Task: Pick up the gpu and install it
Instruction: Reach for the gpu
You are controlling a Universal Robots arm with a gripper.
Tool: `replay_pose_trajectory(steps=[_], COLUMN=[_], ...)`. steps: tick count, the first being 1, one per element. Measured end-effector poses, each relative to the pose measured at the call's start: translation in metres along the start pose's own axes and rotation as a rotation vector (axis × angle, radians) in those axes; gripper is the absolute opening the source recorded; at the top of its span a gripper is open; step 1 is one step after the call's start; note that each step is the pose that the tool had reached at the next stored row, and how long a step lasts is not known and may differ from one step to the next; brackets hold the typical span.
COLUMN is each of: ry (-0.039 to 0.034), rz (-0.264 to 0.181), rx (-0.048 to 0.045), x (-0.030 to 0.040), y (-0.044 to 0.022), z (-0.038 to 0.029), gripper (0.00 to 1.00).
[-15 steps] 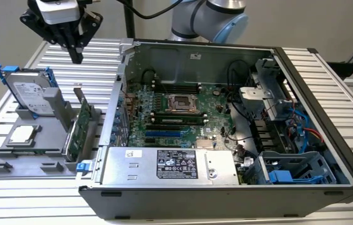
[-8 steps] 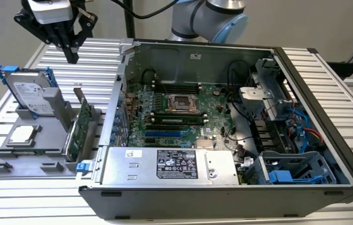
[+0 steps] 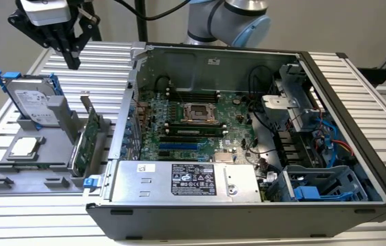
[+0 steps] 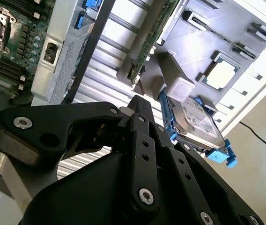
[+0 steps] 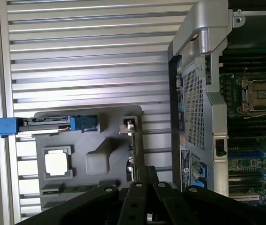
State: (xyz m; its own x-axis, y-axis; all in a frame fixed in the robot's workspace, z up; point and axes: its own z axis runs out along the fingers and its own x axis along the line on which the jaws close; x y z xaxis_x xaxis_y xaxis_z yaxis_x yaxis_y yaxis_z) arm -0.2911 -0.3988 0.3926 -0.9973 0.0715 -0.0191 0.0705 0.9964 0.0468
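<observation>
Exterior view: gripper hovering high above gray holder, fingers pressed together, empty; gpu standing upright in its slot.

In the exterior view the case sits on the table, with the holder at its nine o'clock, near its wall. On the holder, the drive stands on edge at eleven o'clock and the chip lies flat at nine. The gpu stands on edge at three, between them and the case. The gripper hangs apart at the drive's one o'clock. Inside the case the board lies at the centre with the socket on it. The power supply is at six and the cage at four. The arm rises behind the case at twelve.
</observation>
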Motion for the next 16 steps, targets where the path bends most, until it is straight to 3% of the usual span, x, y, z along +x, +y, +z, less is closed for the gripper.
replay_pose_trajectory(steps=[16], ry=[0.0000], rz=[0.000], rx=[0.0000], x=[0.0096], y=[-0.0007], z=[-0.0002], gripper=[0.00])
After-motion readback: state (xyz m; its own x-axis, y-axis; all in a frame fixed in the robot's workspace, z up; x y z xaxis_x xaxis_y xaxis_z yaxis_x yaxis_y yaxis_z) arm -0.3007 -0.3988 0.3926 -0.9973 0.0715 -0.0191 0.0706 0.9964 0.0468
